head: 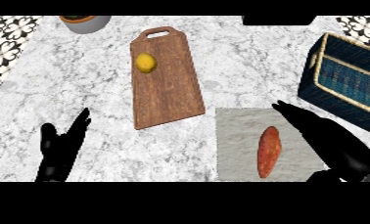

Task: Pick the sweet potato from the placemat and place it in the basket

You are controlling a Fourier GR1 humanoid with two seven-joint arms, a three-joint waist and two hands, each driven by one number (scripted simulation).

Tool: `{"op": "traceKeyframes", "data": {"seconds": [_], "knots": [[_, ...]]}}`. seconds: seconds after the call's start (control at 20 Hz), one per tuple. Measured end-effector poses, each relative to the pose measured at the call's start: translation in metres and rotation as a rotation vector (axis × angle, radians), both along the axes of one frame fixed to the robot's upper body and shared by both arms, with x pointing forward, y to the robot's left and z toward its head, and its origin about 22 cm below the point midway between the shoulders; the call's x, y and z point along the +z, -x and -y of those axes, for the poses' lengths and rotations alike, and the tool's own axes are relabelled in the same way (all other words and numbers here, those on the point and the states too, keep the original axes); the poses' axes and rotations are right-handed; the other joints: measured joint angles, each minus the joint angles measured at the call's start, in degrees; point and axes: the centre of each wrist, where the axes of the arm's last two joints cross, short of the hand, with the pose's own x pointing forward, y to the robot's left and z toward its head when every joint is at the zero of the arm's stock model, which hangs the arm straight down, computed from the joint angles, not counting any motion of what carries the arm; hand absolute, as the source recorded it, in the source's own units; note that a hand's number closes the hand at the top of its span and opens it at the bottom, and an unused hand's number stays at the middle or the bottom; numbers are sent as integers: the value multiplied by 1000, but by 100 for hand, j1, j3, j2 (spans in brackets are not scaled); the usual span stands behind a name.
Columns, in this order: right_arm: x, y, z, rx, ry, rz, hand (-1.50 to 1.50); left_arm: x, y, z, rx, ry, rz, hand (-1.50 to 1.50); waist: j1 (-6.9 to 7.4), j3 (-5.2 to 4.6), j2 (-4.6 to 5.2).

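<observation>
- Sweet potato (268, 151): lies lengthwise on the grey placemat (239, 142) at lower centre-right of the frame, long axis nearly vertical, tapered at both ends. Judged stiff and fairly solid, with a dull skin unlikely to slip; not fragile.
- Suggested hold: across the thick middle, thumb on one long side and fingers on the other; the narrow tips would probably pivot in the grasp.
- Right hand (325, 137): enters from the lower right, fingers straight and extended toward the upper left, holding nothing. It sits just beside the sweet potato's right flank, apparently not touching.
- Left hand (61, 147): lower left, fingers straight and upward, holding nothing; at rest, well apart from the task's things.
- Basket (341, 78): dark blue weave with a pale rim, at the right edge of the frame, above and right of the placemat. The path to it looks unobstructed, though its near wall must be cleared.
- Cutting board (170, 88): wooden, at centre, its lower corner near the placemat's upper left corner; carries a lemon (145, 62).
- Pot (86, 22): grey, upper left, well clear of the route.
</observation>
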Motion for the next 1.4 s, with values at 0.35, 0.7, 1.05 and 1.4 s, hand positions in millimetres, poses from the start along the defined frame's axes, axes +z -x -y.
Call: {"op": "traceKeyframes", "data": {"seconds": [0.35, 0.7, 1.05, 1.4], "knots": [[-20, -2, -1, -5, -6, 15, -150, -1, 1, -2, -2, 1, -4, 0, -3, 1, -3], [-44, -7, -11, -1, -8, 19, -150, 3, -1, 0, 2, -5, -19, 0, 7, -8, 5], [-57, -16, -15, 3, 62, -49, -150, -1, 3, 0, -7, -7, -2, 0, 8, 2, -2], [-78, -19, -12, -3, 74, -71, -150, -2, 1, 2, -4, -7, -3, 0, 3, 6, -6]]}}
